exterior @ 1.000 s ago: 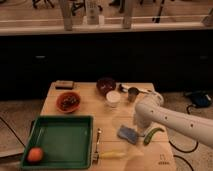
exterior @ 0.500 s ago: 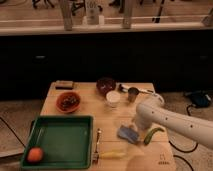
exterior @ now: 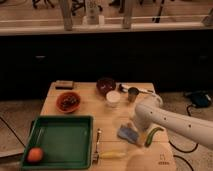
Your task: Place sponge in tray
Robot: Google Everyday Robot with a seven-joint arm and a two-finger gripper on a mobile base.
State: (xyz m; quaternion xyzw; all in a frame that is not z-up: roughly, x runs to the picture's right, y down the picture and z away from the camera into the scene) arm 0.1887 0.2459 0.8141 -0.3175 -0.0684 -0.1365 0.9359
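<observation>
The sponge, a small flat blue pad, lies on the wooden table to the right of the tray. The tray is a large green rectangle at the table's front left, with an orange fruit in its near left corner. My white arm reaches in from the right. Its gripper hangs right over the sponge's far edge, mostly hidden under the arm's end. I cannot tell whether it touches the sponge.
A green pepper lies just right of the sponge. A yellow item and a utensil lie beside the tray's right rim. Behind them stand a red bowl, a dark bowl, a white cup and a metal cup.
The arm has barely shifted above the sponge. The sponge lies in the same spot on the table.
</observation>
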